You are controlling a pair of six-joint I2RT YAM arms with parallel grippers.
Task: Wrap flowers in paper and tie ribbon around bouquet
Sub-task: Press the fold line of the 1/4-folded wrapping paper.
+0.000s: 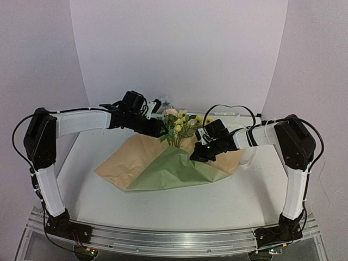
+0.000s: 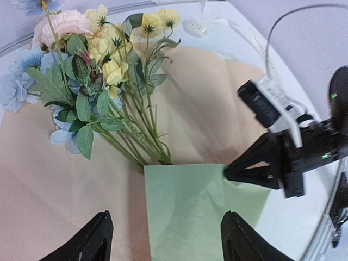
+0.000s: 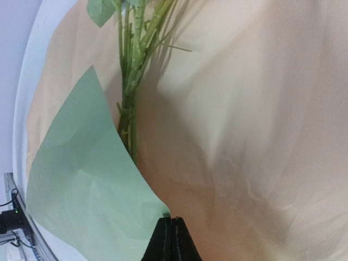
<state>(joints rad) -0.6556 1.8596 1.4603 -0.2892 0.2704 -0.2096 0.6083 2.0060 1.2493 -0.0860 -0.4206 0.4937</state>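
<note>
White table (image 1: 217,202) with a pale curved wall (image 1: 179,49) behind. On the table, one big sheet of paper (image 1: 126,163), tan on one side and green on the other. Spread wide and loose, with soft creases, not rolled up.

One corner folded over with the green side up, making a pointed flap (image 2: 185,209) on top of the tan.

Flowers (image 2: 111,51) lying flat on the tan side, up by the far edge of the sheet. Yellow ones in the middle, a pink one next to them, pale blue ones on the outside, lots of small green leaves mixed in. A few blue ones hanging over the paper's edge onto the table.

Long thin green stems (image 3: 130,98) bunched close together, running down from the blooms and slipping under the green flap. Ends hidden under there, tucked in like in a pocket.

Right gripper (image 2: 225,173) down low on the paper, just beside the stems. Jaws squeezed tight together, pinching the upper edge of the green flap.

Left gripper (image 2: 166,228) above the green flap, pointing toward the flowers. Jaws wide apart, holding nothing. Black fingers (image 2: 89,242) on either side, only paper showing between them.
</note>
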